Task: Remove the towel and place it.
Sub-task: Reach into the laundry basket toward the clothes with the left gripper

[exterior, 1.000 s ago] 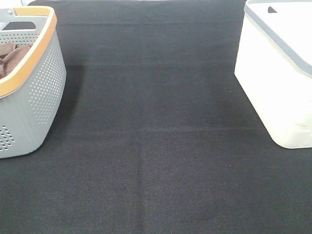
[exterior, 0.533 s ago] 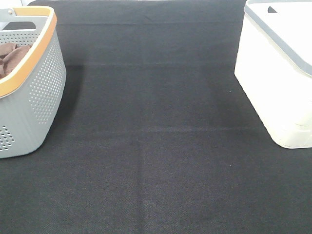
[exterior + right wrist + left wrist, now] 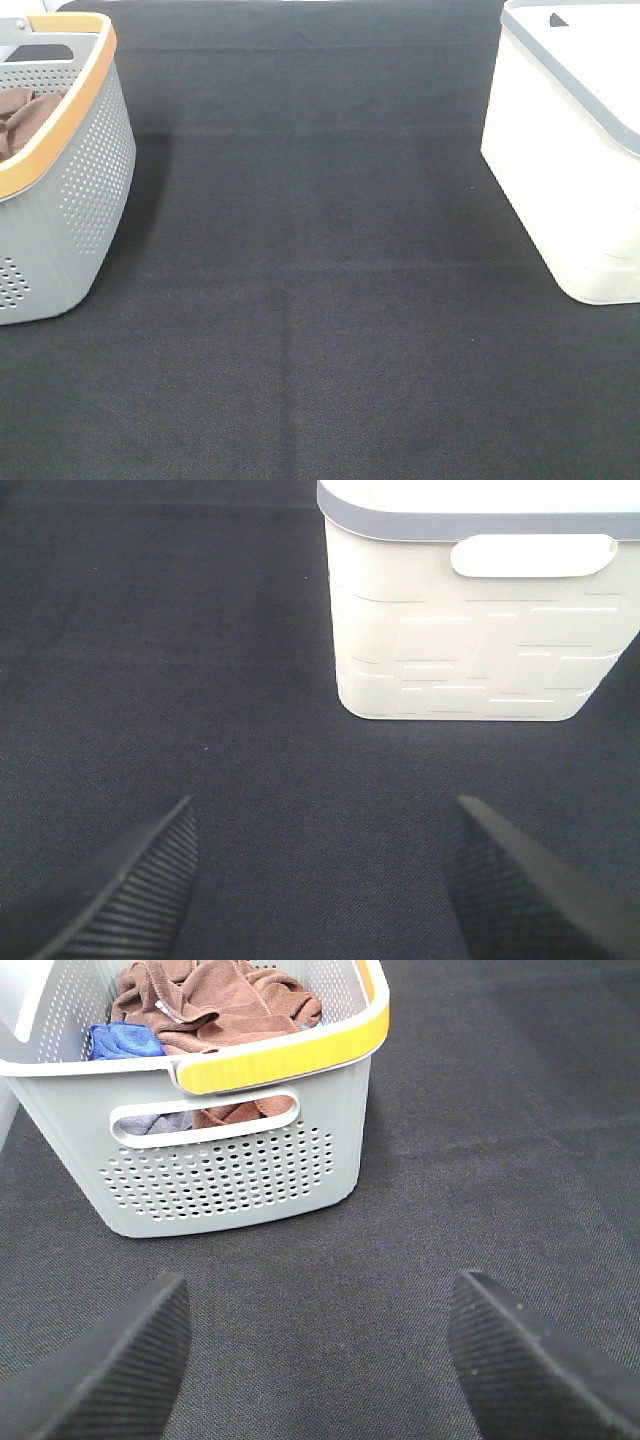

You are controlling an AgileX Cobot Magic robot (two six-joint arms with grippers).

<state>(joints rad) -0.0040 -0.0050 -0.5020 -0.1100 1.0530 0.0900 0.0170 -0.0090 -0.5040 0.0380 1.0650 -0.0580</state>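
At the left, a grey perforated basket [image 3: 70, 210] with a coloured rim [image 3: 285, 1055] is seen, and the brown towel [image 3: 215, 1005] lies crumpled inside it, heaped above a blue cloth [image 3: 120, 1040] that touches it. The left hand [image 3: 320, 1355] is held open, its two ribbed fingers spread wide, empty, and kept well above the table [image 3: 320, 300] just short of the basket's handle end. The middle of the table is bare. The right hand [image 3: 320, 870] is likewise open and empty, and it is pointed at a white bin [image 3: 470, 630] standing at the right, well apart from the basket (its inside cannot be seen from here).

Nothing has been grasped yet, so the task is judged to be at its start. Several faults could be expected. The blue cloth might be pinched or dragged out with the towel, since the two are bunched together. A fold could be snagged on the rim or the handle slot, and the light basket might then be tipped or slid. The rim could also be struck if the hand is lowered too close to the wall.

The table is covered by a black woven cloth with faint creases. Little of the room beyond it is shown.
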